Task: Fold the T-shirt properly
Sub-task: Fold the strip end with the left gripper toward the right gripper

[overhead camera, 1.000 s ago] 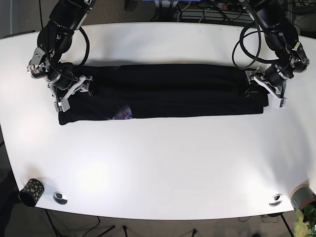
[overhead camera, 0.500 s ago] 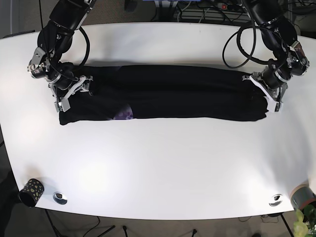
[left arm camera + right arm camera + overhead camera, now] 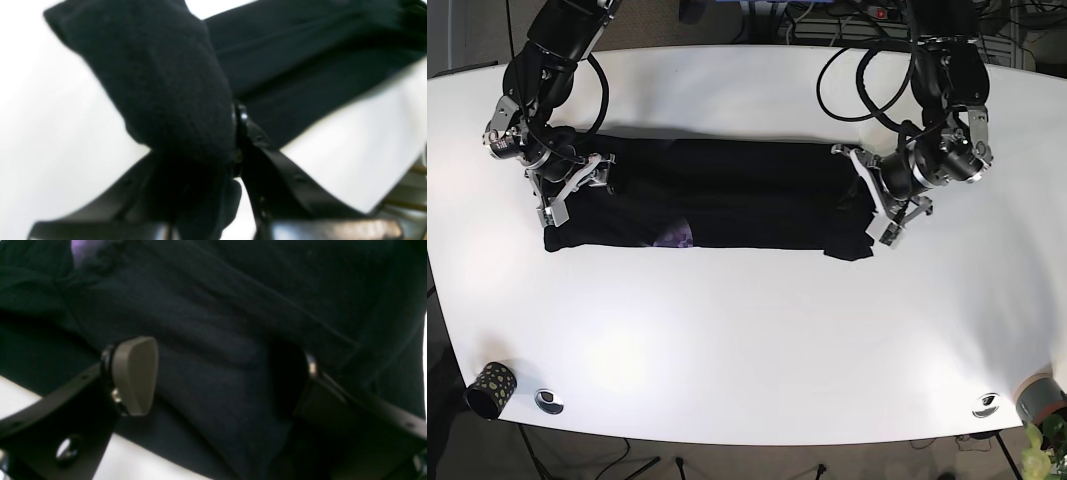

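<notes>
In the base view the robot's left arm reaches down from the top edge with its elbow bent, and the left gripper (image 3: 889, 205) sits low over the right end of the black cotton T-shirt (image 3: 727, 190), inboard of the white rectangular table (image 3: 757, 320) edge. The right arm comes in from the upper left corner, and the right gripper (image 3: 567, 190) rests at the shirt's left end. The T-shirt lies on the far half of the table as a long, narrow folded band, its long axis running left to right across the view; its right end is bunched and doubled over toward the middle, and a small purple printed patch (image 3: 674, 234) shows near the lower edge on the left side. The left wrist view adds what the overhead view cannot: the left gripper (image 3: 233, 140) has its black fingers (image 3: 267, 160) pinched together on a thick wad of the black fabric, which bulges up over the fingertips, with the rest of the shirt trailing off behind over the white tabletop. The right wrist view shows the right gripper (image 3: 213, 373) with its fingers spread wide apart, a grey rubber pad (image 3: 135, 375) on one side and a dark one opposite, fabric lying between them without being squeezed; the purple patch (image 3: 83, 248) peeks in at the top left. A speckled dark cup (image 3: 489, 388) stands at the near left table corner.
</notes>
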